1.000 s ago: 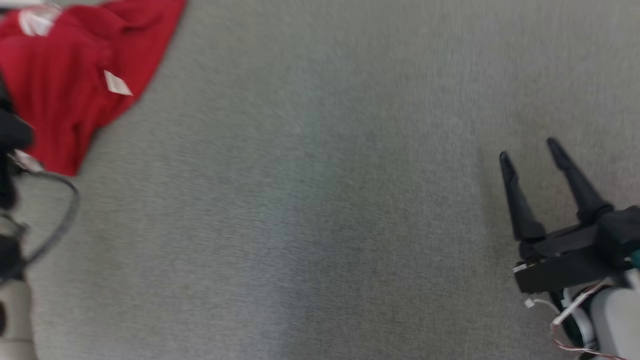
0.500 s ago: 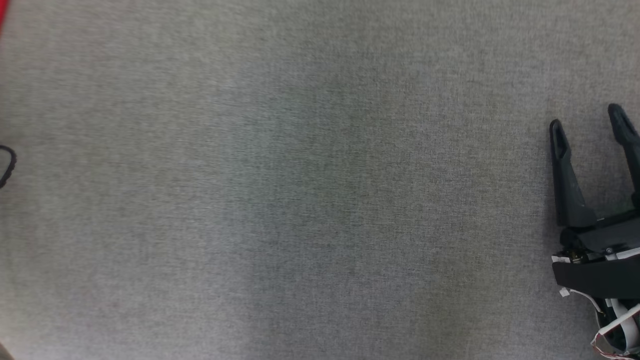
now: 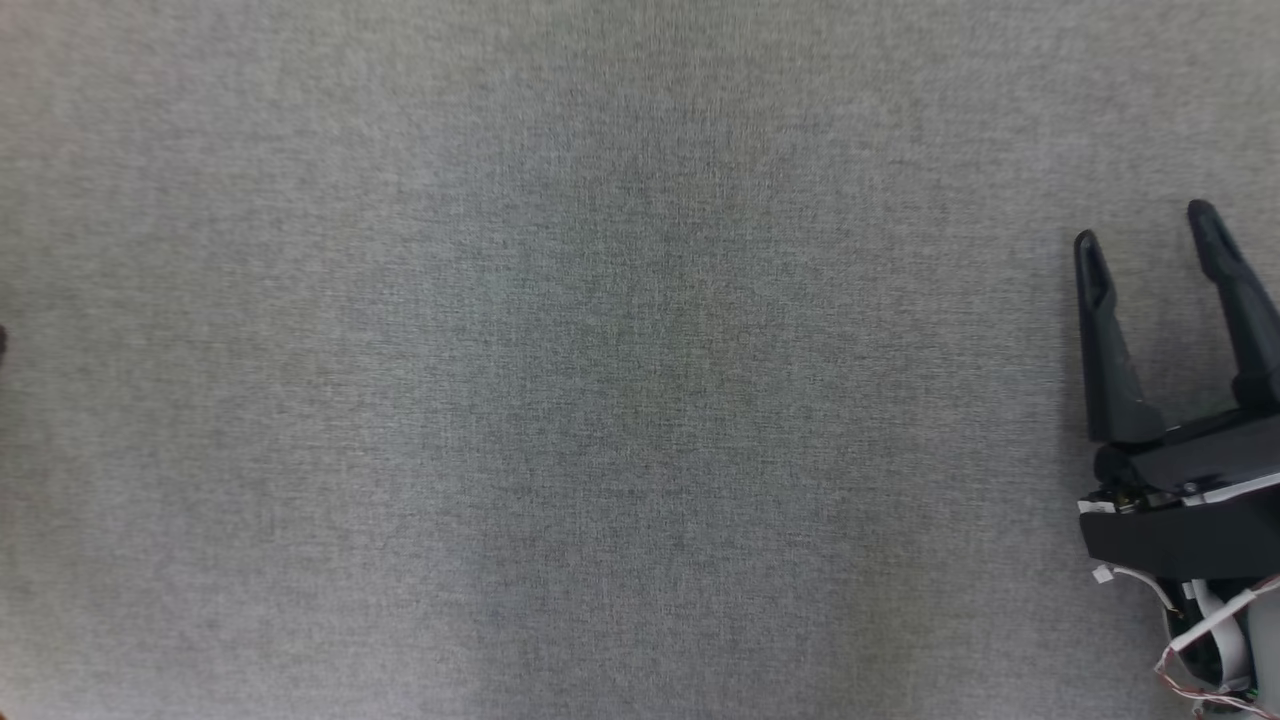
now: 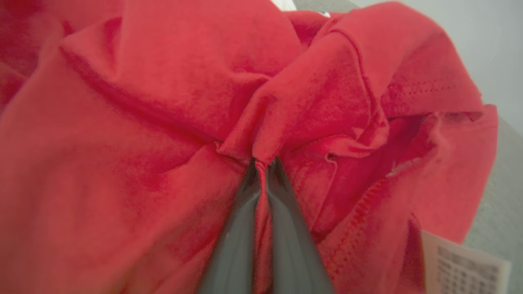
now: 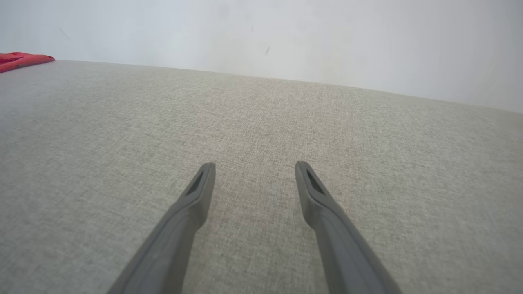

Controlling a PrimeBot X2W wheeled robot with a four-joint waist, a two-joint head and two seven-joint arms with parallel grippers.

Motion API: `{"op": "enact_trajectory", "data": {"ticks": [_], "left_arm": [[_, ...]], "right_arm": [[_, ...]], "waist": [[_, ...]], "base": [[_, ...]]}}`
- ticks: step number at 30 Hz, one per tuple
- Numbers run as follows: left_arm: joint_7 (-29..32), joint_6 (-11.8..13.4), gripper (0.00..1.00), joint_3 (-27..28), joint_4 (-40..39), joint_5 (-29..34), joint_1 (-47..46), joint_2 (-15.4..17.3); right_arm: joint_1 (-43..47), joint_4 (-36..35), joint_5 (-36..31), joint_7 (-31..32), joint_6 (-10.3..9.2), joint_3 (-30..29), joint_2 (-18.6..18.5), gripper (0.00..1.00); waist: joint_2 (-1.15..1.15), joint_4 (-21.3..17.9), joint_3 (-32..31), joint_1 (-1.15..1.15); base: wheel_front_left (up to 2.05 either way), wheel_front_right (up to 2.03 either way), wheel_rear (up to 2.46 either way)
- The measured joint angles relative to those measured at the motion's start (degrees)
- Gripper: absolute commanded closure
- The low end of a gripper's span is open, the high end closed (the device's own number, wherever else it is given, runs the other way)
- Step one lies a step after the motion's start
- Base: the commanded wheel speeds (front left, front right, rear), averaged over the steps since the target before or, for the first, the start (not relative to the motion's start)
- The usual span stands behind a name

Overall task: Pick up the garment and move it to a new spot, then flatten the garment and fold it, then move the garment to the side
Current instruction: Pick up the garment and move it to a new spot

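Item: red garment (image 4: 163, 122), jersey knit, with a stitched hem (image 4: 359, 204) and a printed paper tag (image 4: 461, 261) at its lower right in the left wrist view.
Location: crumpled on the grey fabric surface (image 3: 600, 400). In the right wrist view it is a low red sliver at the far left, close to the pale wall (image 5: 286, 32) and well apart from the right gripper.
Left gripper (image 4: 263, 163): jaws pressed together, pinching a raised fold of the cloth, which puckers toward the fingertips.
Right gripper (image 3: 1145, 225): jaws spread wide, holding nothing, poised over bare surface.
Handling, judged: light, soft and limp. It will hang and drag rather than keep its shape. The knit looks grippy, not fragile.
Where to hold, judged: a single central pinch suffices for carrying. Flattening calls for two holds along a seamed edge such as the hem or shoulders, not the tag.
Orientation: bunched in ridges and folds. No collar or sleeve can be identified.
Long axis: cannot be told while the cloth is crumpled.
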Motion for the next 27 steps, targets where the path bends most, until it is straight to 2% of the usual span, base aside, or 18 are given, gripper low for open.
{"op": "enact_trajectory", "data": {"ticks": [6,15,20,27], "left_arm": [[3.1,-0.7,1.0,-0.1,-5.7,-1.5,3.0,-1.1],[5.2,-1.9,1.0,-1.2,-14.9,-1.8,5.3,-0.8],[6.5,-2.8,1.0,-3.5,-19.9,-1.4,5.3,-0.6],[8.8,-4.3,1.0,-8.7,-23.9,-0.8,4.2,-2.4]], "right_arm": [[-0.4,3.8,0.5,-1.5,0.0,1.4,1.2,0.0],[-0.9,9.9,1.1,-4.7,0.0,2.8,3.8,0.0],[0.2,13.2,1.5,-6.5,0.0,2.4,5.4,0.0],[3.0,16.4,1.6,-7.9,0.0,1.6,6.8,0.0]], "waist": [[0.01,0.2,-4.1,0.0],[0.01,0.7,-11.5,0.0],[0.0,0.8,-16.6,0.0],[0.0,0.4,-23.7,-0.01]], "base": [[0.0,0.0,0.0],[0.0,0.0,0.0],[0.0,0.0,0.0],[0.0,0.0,0.0]]}}
